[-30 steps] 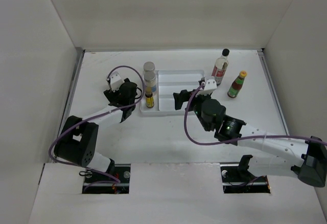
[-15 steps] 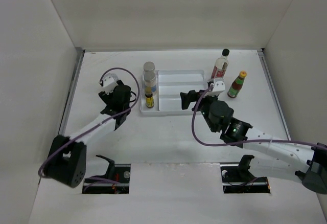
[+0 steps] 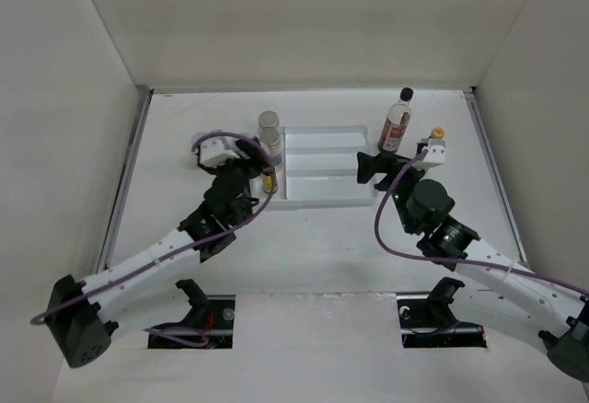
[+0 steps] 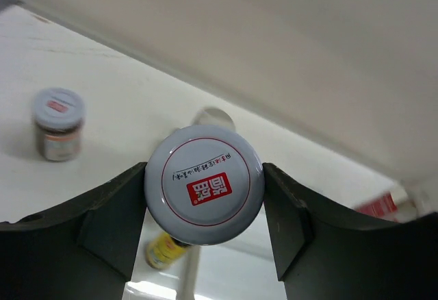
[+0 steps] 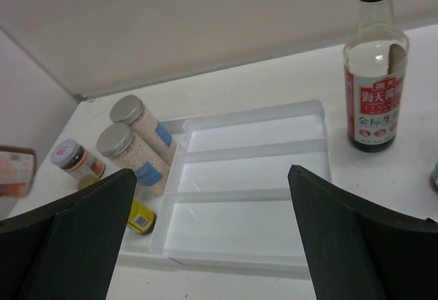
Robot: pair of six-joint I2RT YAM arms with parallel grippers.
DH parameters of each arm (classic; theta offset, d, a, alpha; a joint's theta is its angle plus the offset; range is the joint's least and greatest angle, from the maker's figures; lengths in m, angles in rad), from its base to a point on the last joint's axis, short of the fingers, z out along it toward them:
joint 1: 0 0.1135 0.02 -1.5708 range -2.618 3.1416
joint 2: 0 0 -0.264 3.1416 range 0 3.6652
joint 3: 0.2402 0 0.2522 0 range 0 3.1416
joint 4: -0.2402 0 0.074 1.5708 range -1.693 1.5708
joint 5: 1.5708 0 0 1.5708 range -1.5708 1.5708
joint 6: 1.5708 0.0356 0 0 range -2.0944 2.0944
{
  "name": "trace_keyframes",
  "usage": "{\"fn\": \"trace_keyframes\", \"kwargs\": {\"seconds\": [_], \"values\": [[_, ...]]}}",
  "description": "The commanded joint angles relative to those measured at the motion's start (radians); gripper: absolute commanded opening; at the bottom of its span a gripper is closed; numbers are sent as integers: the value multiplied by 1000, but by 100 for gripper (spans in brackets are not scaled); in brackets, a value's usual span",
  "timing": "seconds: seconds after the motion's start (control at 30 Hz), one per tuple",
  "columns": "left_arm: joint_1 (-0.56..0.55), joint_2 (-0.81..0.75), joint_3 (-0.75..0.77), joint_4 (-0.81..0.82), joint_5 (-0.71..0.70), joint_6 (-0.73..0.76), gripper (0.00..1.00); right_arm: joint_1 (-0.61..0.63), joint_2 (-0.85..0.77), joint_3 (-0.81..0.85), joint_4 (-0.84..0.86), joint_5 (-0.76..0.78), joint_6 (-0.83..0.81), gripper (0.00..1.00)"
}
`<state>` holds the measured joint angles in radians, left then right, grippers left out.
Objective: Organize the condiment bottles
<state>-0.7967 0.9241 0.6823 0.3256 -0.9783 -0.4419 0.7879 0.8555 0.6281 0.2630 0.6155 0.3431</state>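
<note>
The top external camera looked steeply down from above and behind the arm bases, taking in the whole bench (image 3: 184, 118) from afar. The left wrist camera rode on the left hand (image 4: 204, 170), very close over the lid of a squat jar (image 4: 204, 194). The right wrist camera, on the right hand (image 5: 211, 173), faced forward and down across the white tray (image 5: 253, 127), which the top view shared, as it did the black-capped bottle (image 5: 375, 74).

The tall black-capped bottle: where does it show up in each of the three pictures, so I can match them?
Top external: the tall black-capped bottle stands right of the white tray, toward the back wall.
Left wrist: cannot tell; only a red blur at the right edge.
Right wrist: upper right, beyond the tray's right end.
Shared landmark: the small yellow-labelled bottle at the tray's left end.
</note>
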Motion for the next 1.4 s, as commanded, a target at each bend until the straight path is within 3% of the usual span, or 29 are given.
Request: {"fn": "trace_keyframes", "kwargs": {"seconds": [0.0, 0.27, 0.5, 0.87, 0.97, 1.2, 1.37], "values": [[-123, 123, 95, 191, 81, 46, 36, -43, -41, -19, 44, -19, 30, 100], [-232, 409, 195, 260, 171, 40, 36, -161, -62, -39, -13, -19, 83, 100], [-192, 605, 223, 323, 227, 43, 36, -213, -78, -56, -16, -85, 123, 100], [-131, 769, 212, 357, 277, 29, 39, -215, -69, -54, -16, -94, 125, 100], [-134, 788, 186, 357, 279, 9, 48, -215, -76, -57, -16, -94, 125, 100], [-140, 711, 149, 348, 257, 14, 86, -224, -88, -57, -25, -92, 122, 100], [-147, 534, 189, 288, 245, 109, 92, -232, -82, -57, -25, -94, 123, 100]]}}
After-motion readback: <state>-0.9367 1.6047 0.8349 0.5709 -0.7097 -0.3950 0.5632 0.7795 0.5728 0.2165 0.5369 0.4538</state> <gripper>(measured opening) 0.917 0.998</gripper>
